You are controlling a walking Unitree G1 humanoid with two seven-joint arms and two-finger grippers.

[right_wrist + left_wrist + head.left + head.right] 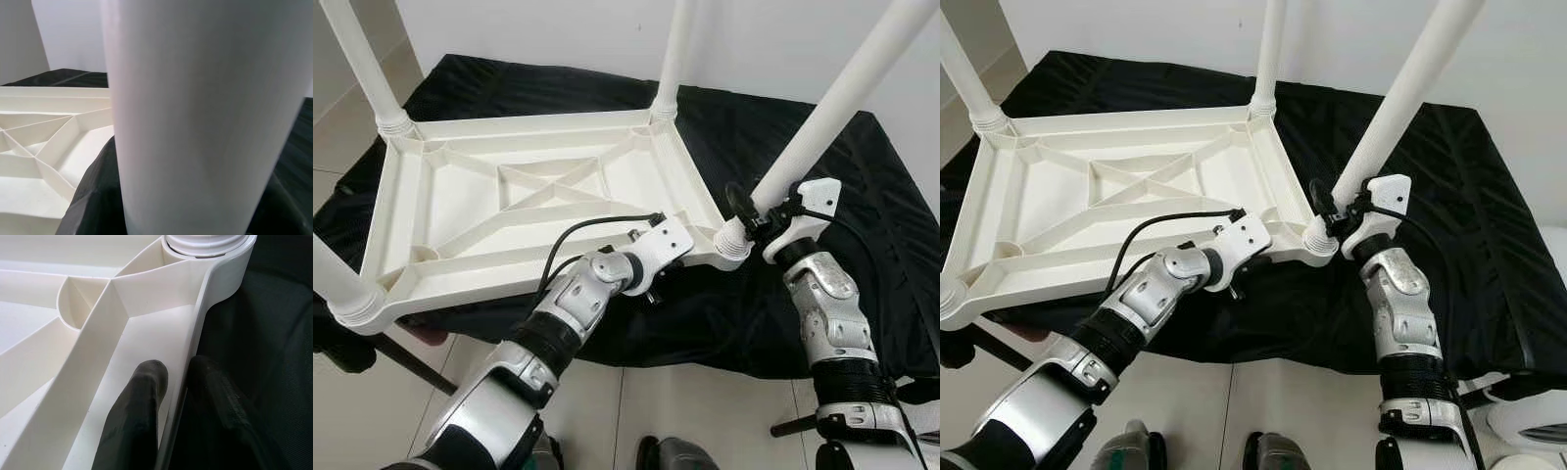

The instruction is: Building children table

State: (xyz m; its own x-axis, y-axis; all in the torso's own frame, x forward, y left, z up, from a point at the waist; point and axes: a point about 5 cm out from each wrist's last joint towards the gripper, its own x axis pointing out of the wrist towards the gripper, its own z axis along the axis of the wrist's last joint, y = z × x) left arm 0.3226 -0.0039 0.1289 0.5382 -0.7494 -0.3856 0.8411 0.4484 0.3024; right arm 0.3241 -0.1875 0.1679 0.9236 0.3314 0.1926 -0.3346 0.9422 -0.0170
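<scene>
White plastic children's table [548,196], inverted on a tabletop draped in black cloth [862,225]; ribbed underside faces up, four white legs rising from the corner sockets.

Item 1, left gripper [171,382]: at the near long rim of the table [685,257], just short of the near right corner. Fingers [142,401] together on the rim wall, one on the inner face, one on the outer face against the cloth. Judged purpose: to pin the frame so it does not slide or twist while a leg is worked.

Item 2, right gripper [751,220]: at the base of the near right leg [842,98], just above its threaded collar and socket [734,243]. The leg leans outward and away from the robot, not square to the frame as the far leg [674,49] appears. Fingers sit at the leg, but whether they are clamped on it or merely around it cannot be told; the right wrist view gives the leg close up with a black finger on each side of it.

Item 3, step in hand (judgement): seating or screwing home the last leg; three others look fitted.

Item 4, position note: socket lies between the two grippers, near both.
</scene>
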